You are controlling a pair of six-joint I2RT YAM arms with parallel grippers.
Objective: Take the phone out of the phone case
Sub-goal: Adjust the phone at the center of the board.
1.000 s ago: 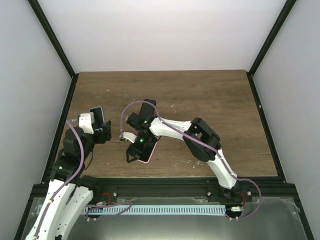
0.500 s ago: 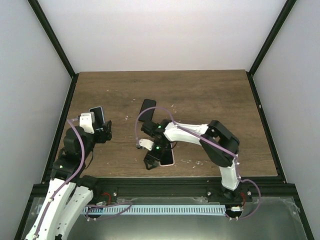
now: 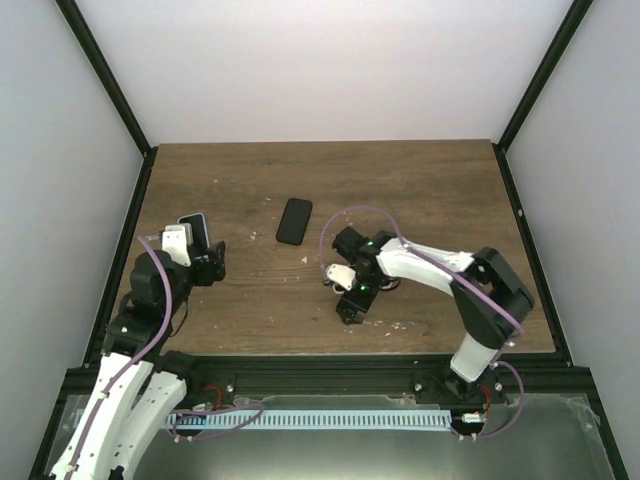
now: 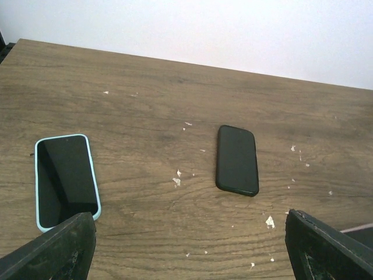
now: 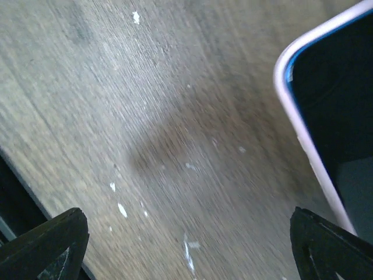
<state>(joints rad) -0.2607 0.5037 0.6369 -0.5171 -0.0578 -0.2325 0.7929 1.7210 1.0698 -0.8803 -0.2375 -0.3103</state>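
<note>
Noting left tool [image 4: 189, 224] and right tool [image 5: 186, 233] both wide, empty: you have the cased phone [image 4: 65, 181] ahead-left of the left one, long axis pointing away.

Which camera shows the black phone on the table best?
The left wrist view: the black phone lies whole, large and unblocked. The top view shows all of it too, but small. The right wrist view misses it.
</note>
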